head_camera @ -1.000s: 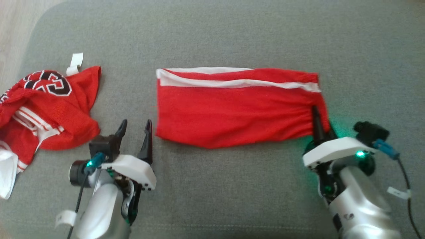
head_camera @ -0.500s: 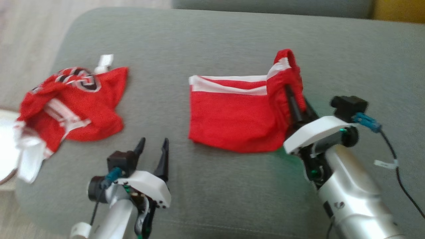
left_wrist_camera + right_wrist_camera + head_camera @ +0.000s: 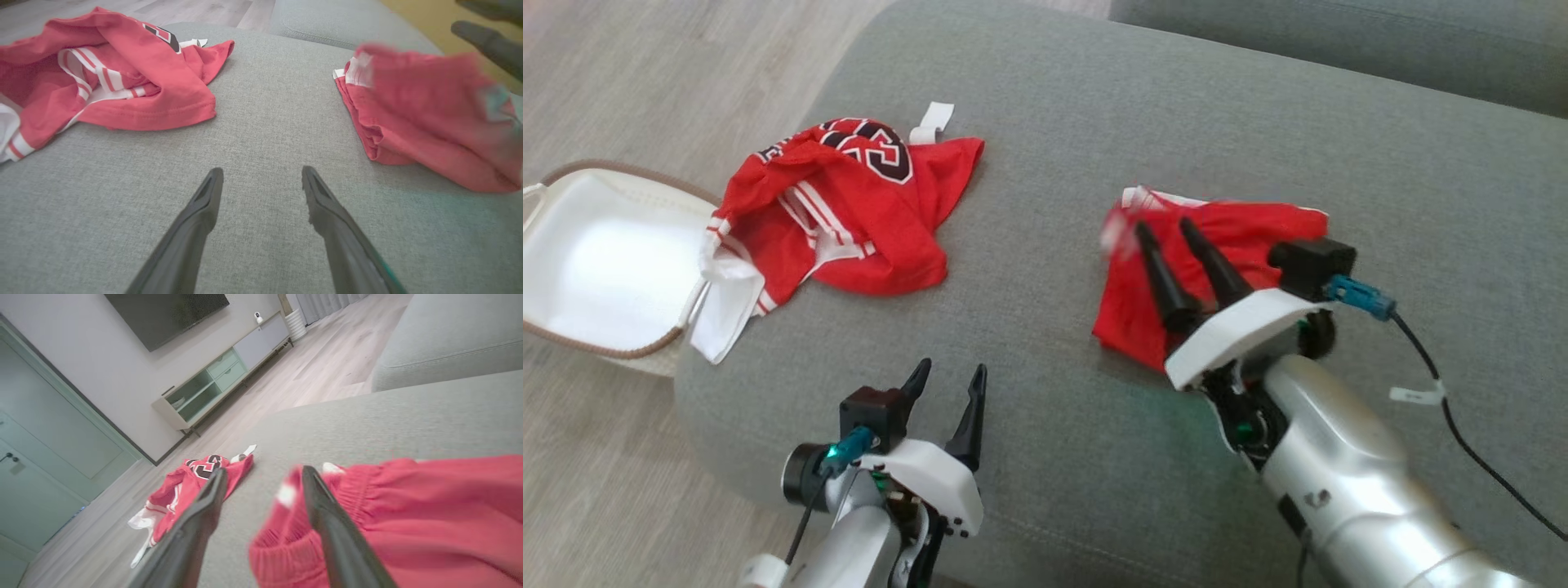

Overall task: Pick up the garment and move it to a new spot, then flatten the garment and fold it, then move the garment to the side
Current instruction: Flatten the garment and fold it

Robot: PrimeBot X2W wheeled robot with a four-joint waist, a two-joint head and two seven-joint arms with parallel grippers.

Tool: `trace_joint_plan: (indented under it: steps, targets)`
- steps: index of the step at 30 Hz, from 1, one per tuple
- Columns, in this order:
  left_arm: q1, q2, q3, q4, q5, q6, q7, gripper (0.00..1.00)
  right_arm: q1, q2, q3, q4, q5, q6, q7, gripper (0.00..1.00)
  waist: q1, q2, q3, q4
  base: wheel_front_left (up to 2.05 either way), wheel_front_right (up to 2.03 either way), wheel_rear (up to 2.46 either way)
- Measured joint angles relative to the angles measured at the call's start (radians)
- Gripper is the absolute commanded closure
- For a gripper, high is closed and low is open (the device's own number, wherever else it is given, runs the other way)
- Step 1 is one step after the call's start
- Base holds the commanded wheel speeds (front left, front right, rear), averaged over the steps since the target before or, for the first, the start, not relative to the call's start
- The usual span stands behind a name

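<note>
Around the work: 1 jersey (image 3: 866, 237), red w/ white trim and black numbers, lies crumpled at the far-left of the cushion (image 3: 1045, 163). 1 white tag (image 3: 934, 121) sits at its far edge. 1 white basket (image 3: 613, 261) stands on the floor (image 3: 645, 82), left of the cushion, just beside the jersey's white hem. A 2nd grey cushion (image 3: 1339, 41) runs along the far right.

Your target, the shorts (image 3: 1258, 224), are bunched into a short stack right of centre, white stripe at the far-left corner. That corner is blurred.

R gripper (image 3: 1164, 225) is over the shorts w/ fingers spread wide, tips pointing far-left. In the right wrist view cloth lies behind and below the right finger. L gripper (image 3: 952, 369) is wide too, nothing in it, low over bare cushion at the near side, between jersey and shorts. Nothing blocks it fwd.

Count: 2 garments, 2 grippers, 1 basket, 1 tag, 2 cushions.

Edges: the cushion's left end is rounded and the jersey's hem hangs over it toward the basket. The near edge is close behind L gripper.

Open room: a bare strip between jersey and shorts, a wide bare area far of the shorts, and more to their right.
</note>
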Motion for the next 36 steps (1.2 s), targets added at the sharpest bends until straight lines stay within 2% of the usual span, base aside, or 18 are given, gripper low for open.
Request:
trace_joint_plan:
  steps: [4,11,15,19,26,31,36]
  targets:
    - [0.000,-0.001,0.021,0.004,0.005,0.009,0.000,0.00,-0.006,0.007,-0.025,0.051,-0.039,0.000,-0.023,0.00,0.0000,0.0000,-0.010,-0.037,0.00,0.00,0.00]
    - [0.005,0.000,0.105,-0.008,0.065,0.010,0.000,0.00,0.042,0.003,-0.337,0.007,-0.318,0.000,-0.024,0.00,0.0000,0.0000,-0.034,-0.138,0.00,0.00,0.00]
    - [0.017,0.000,0.151,-0.018,0.095,0.017,0.000,0.00,0.157,0.002,-0.434,-0.040,-0.440,0.000,-0.024,0.00,0.0000,0.0000,-0.050,-0.198,0.00,0.00,0.00]
    - [0.055,-0.001,0.182,-0.028,0.114,0.024,0.000,0.00,0.242,0.004,-0.466,-0.067,-0.506,0.000,-0.024,0.00,0.0000,0.0000,-0.070,-0.248,0.00,0.00,0.00]
    - [0.110,0.000,0.199,-0.064,0.127,0.035,0.000,0.00,0.316,0.007,-0.475,-0.113,-0.535,0.000,-0.024,0.00,0.0000,0.0000,-0.103,-0.300,0.00,0.00,0.00]
    - [0.152,0.000,0.202,-0.077,0.135,0.044,0.000,0.00,0.392,0.012,-0.466,-0.118,-0.538,0.000,-0.024,0.00,0.0000,0.0000,-0.126,-0.317,0.00,0.00,0.00]
    - [0.168,0.001,0.204,-0.079,0.135,0.044,0.000,0.00,0.400,0.012,-0.461,-0.121,-0.538,0.000,-0.024,0.00,0.0000,0.0000,-0.120,-0.312,0.00,0.00,0.00]
